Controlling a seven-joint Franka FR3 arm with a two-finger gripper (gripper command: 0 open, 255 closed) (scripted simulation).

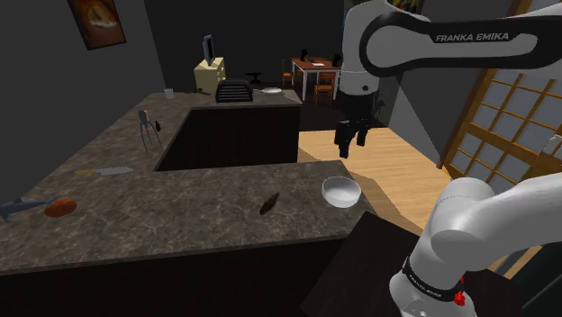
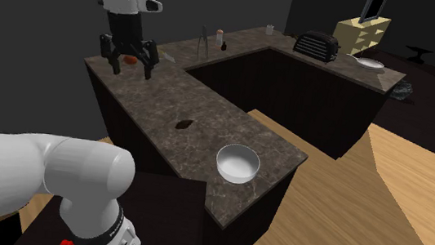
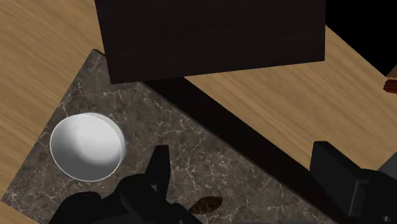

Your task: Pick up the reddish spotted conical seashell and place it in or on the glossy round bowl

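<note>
The small reddish-brown conical seashell point(image 1: 269, 204) lies on the dark marble counter point(image 1: 180, 212), seen too at the shell point(image 2: 184, 124) and close to the fingers at the shell point(image 3: 207, 205). A glossy white round bowl point(image 1: 341, 191) stands near the counter's end, a short way from the shell; bowl point(image 2: 238, 162), bowl point(image 3: 86, 145). My black gripper point(image 1: 349, 137) hangs well above the counter, open and holding nothing. In the second exterior view the gripper point(image 2: 132, 70) points down, and in the wrist view the gripper point(image 3: 245, 172) has its fingers wide apart.
A knife point(image 1: 104, 170), an orange object point(image 1: 60, 207) and a grey fish-like figure point(image 1: 18, 208) lie at the counter's far left. A metal tripod juicer point(image 1: 147, 126), a black toaster point(image 1: 234, 90) and a plate point(image 1: 271, 90) stand further back. Wooden floor point(image 1: 396, 176) borders the counter's end.
</note>
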